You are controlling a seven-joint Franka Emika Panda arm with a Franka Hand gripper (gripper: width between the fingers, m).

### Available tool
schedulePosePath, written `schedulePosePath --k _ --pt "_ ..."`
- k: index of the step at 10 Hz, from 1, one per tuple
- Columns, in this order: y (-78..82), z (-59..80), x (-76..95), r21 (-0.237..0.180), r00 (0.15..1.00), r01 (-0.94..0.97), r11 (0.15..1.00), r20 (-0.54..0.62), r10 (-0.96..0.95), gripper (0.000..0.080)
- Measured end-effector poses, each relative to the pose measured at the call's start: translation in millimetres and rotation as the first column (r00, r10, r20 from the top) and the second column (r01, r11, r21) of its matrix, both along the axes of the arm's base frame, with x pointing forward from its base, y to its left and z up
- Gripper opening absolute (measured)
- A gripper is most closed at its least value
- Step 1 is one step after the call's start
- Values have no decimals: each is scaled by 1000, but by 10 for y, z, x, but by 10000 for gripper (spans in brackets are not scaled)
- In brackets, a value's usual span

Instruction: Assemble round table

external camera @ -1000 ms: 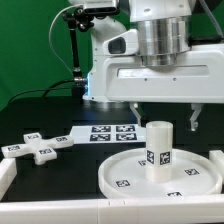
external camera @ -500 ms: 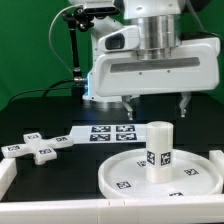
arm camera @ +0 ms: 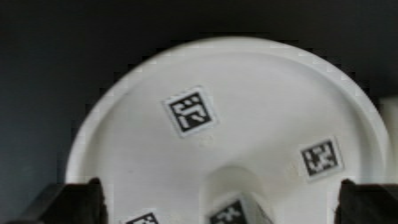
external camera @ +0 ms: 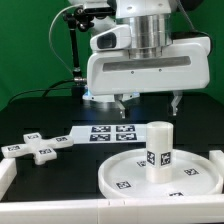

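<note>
- High in the middle of the exterior frame: the gripper [external camera: 150, 100], spread wide, pinching nothing and touching nothing.
- Under the broad white hand body, two grey fingers [external camera: 122, 101], well apart, tips pointing down, hanging in the air above the parts.
- Lower in the frame, beneath the gap between them: the leg [external camera: 158, 147], a short thick white cylinder, upright, with a black-and-white tag on its side, clear of both fingers.
- Beneath the leg, at the lower right of the exterior frame: the round disc [external camera: 112, 172], white and rimmed, flat on the table [external camera: 45, 120], with tags on its face and the leg standing on it.
- Toward the lower left of the exterior frame: the cross-shaped piece [external camera: 38, 147], lying flat on the black table, well apart from the round disc.
- Between the cross-shaped piece and the round disc, slightly farther back: the marker board [external camera: 105, 133], flat, tags facing up.
- In the wrist view: mostly the white face of the round disc against the dark table, with several tags in sight.
- Also in the wrist view: two dark blurred fingertips [arm camera: 80, 202] at the picture's edge, far apart, with nothing gripped between them.
- In the wrist view, the blurred shape between the fingertips is the leg.
</note>
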State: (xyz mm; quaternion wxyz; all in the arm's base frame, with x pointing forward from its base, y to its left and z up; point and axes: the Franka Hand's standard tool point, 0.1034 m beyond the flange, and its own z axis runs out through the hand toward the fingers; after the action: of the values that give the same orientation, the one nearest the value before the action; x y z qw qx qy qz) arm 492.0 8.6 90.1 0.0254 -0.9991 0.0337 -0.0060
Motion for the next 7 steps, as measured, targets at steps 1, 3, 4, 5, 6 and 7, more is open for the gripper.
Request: schedulePosePath --k 1,3,4,5,6,7 --pt "-280 -66 -146 -13 1000 5 1000 -3 -5 649" --pt "-665 -158 -183 -26 1000 5 1000 -9 -5 649" --pt "-692 -128 -145 -26 1000 -7 1000 -5 7 649" --pt "-680 -142 -157 -26 1000 -9 1000 -8 9 649" --pt "-677 -146 -159 -26 1000 -10 1000 -9 10 649" --pt "-725 -171 -180 -29 999 -32 999 -8 32 649"
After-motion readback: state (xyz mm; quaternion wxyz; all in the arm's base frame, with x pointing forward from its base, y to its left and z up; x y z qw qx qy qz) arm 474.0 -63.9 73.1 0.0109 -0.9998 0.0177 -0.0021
